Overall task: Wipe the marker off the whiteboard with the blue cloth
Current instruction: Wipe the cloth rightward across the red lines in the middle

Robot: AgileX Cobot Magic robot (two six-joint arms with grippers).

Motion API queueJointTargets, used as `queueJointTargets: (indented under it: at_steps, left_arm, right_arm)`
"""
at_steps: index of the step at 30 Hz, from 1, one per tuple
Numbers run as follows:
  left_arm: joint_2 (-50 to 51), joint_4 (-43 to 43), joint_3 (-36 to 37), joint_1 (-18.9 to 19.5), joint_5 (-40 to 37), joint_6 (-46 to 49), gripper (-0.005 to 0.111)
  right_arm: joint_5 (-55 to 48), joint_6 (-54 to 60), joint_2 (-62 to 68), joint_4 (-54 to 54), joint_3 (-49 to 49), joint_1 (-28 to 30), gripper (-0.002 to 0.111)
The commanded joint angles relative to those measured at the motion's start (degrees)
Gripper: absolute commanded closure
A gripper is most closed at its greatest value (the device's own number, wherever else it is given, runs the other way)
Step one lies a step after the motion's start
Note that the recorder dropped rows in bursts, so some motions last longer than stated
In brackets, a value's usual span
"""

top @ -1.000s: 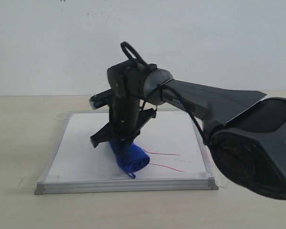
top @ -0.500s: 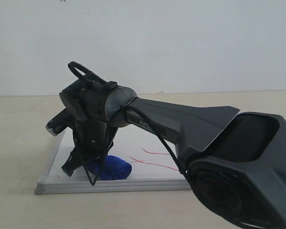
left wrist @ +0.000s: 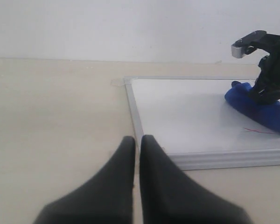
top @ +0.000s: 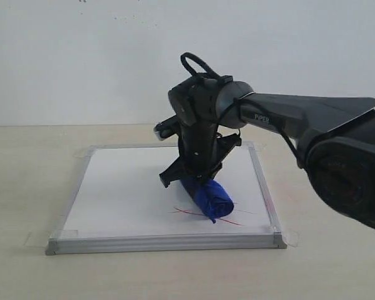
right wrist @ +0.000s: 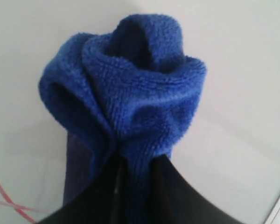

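Observation:
The whiteboard (top: 125,187) lies flat on the table, silver-framed with tape tabs at its corners. My right gripper (top: 197,181) is shut on the bunched blue cloth (top: 211,199), which presses on the board right of its middle, near the front. Thin red marker lines (top: 232,221) run out from under the cloth on both sides; a red crossing (right wrist: 9,201) shows beside the cloth (right wrist: 130,102) in the right wrist view. My left gripper (left wrist: 137,139) is shut and holds nothing, hovering over the table beside a corner of the board (left wrist: 177,116). From there the cloth (left wrist: 259,107) and a red line (left wrist: 261,131) are visible.
The board's frame (top: 162,242) rises slightly above the beige table (top: 25,187). A plain white wall stands behind. The right arm's dark body (top: 350,169) fills the right side of the exterior view.
The right gripper swept the cloth left of the board's middle, then back right to just right of the middle. Less red line shows than before. The left gripper's movement cannot be judged.

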State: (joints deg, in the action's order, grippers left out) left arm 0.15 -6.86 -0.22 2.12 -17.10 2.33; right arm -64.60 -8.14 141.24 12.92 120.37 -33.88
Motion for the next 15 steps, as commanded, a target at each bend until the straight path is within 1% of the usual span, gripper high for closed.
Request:
queueJointTargets:
  at_steps: [1, 3, 5, 10, 12, 15]
  left_arm:
    - [-0.2, 0.3, 0.2, 0.2, -0.1, 0.3, 0.103]
    - [-0.2, 0.3, 0.2, 0.2, -0.1, 0.3, 0.103]
    - [-0.2, 0.3, 0.2, 0.2, -0.1, 0.3, 0.103]
    - [-0.2, 0.3, 0.2, 0.2, -0.1, 0.3, 0.103]
    - [-0.2, 0.3, 0.2, 0.2, -0.1, 0.3, 0.103]
    - [-0.2, 0.3, 0.2, 0.2, -0.1, 0.3, 0.103]
  right_arm:
    - [-5.4, 0.1, 1.0, -4.7, -2.9, -0.4, 0.109]
    - [-5.4, 2.3, 1.0, -8.4, -2.9, -2.6, 0.109]
    - [-5.4, 7.3, 1.1, -11.1, -2.9, -5.5, 0.109]
    - [-5.4, 17.6, 1.1, -12.5, -2.9, -11.9, 0.109]
    - [-5.4, 19.5, 1.1, -12.4, -2.9, -13.4, 0.109]
    - [-5.4, 19.1, 1.1, -11.0, -2.9, -13.6, 0.109]
